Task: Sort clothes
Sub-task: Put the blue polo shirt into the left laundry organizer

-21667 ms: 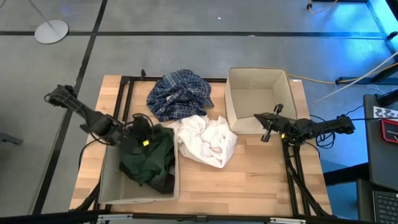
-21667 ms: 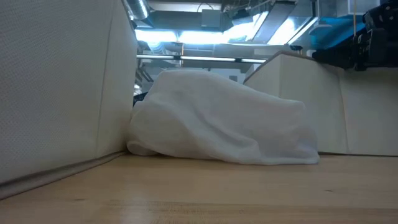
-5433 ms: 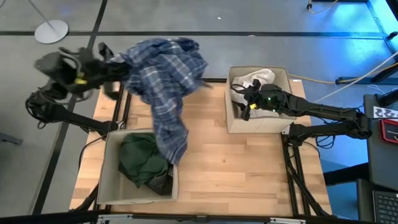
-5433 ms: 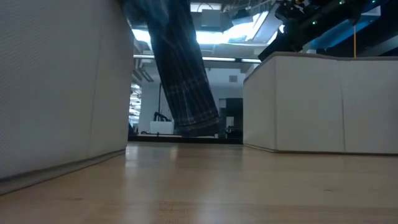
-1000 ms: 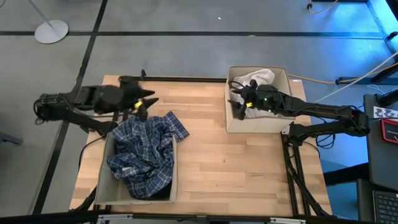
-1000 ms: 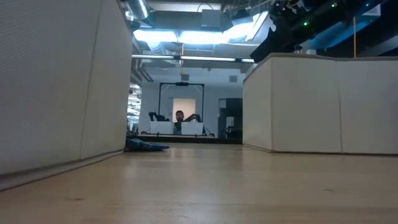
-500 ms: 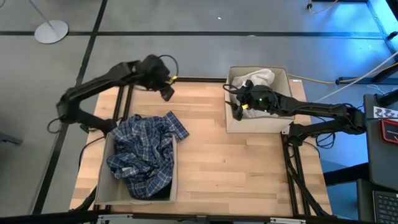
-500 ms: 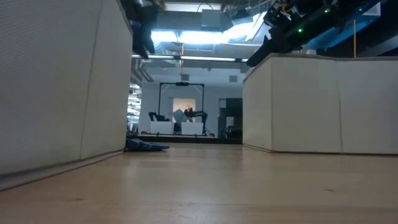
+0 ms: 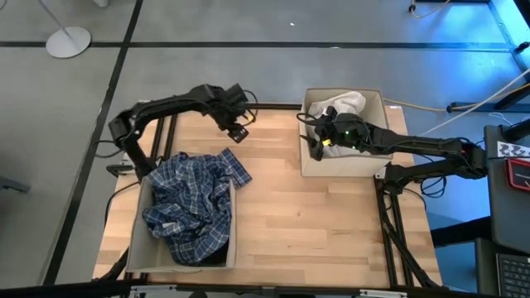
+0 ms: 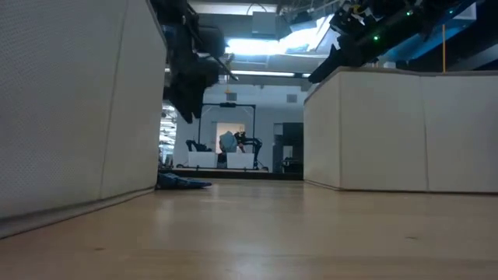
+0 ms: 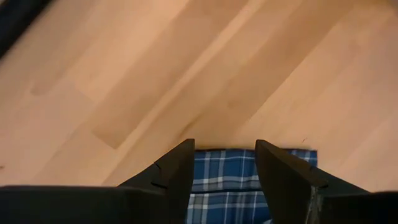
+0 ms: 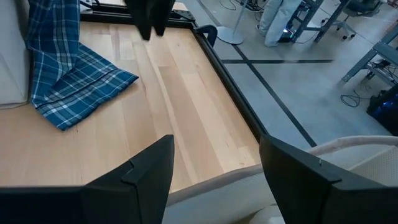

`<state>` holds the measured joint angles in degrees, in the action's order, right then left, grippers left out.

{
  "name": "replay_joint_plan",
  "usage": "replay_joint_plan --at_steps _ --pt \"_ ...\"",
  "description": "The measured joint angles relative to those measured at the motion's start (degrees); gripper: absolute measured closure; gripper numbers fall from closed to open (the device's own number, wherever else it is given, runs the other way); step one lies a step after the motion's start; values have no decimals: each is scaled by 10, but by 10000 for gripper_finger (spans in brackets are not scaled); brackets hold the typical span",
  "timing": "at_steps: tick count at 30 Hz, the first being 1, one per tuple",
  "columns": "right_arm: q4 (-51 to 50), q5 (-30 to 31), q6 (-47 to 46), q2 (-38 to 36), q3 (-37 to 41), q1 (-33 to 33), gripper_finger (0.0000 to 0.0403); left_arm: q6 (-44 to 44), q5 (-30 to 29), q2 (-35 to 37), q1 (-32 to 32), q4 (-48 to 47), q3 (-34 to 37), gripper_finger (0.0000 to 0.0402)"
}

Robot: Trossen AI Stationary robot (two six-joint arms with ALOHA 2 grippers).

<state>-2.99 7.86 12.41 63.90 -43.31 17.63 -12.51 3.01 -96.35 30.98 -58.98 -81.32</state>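
Observation:
The blue-and-white plaid shirt (image 9: 192, 209) lies heaped in the left beige bin (image 9: 141, 248). One corner of the shirt (image 9: 237, 170) hangs over the bin's right wall onto the table, and a bit of dark cloth (image 9: 218, 258) shows under it. The white piece (image 9: 343, 103) lies in the right bin (image 9: 374, 159). My left gripper (image 9: 240, 133) hangs open above bare table beyond that corner, holding nothing (image 11: 224, 146). My right gripper (image 9: 315, 147) stands open and empty over the right bin's left wall (image 12: 214, 146).
Bare wood lies between the two bins (image 9: 290, 207). A black frame (image 9: 273, 106) runs along the table's far edge and down its sides. In the low view the bin walls (image 10: 78, 109) (image 10: 397, 128) stand on either side, with a room beyond.
My left gripper has moved from the left bin's far edge and swung toward the table's right, its arm stretching out over the far middle. The plaid shirt has stayed heaped in the bin. My right gripper has kept its place.

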Motion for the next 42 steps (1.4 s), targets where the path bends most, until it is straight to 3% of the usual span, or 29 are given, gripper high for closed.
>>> replay_joint_plan --at_steps 15,22,33,42 --pt "-1 0 1 0 0 0 165 52 -10 -140 -52 -36 0 242" --pt "-1 0 0 0 0 0 165 70 -87 -186 -74 -34 0 242" --pt "-2 -1 0 0 0 0 165 138 -95 -197 -94 -59 3 242" --pt "-2 -2 -1 0 0 0 165 296 -90 -183 -102 -33 10 242"
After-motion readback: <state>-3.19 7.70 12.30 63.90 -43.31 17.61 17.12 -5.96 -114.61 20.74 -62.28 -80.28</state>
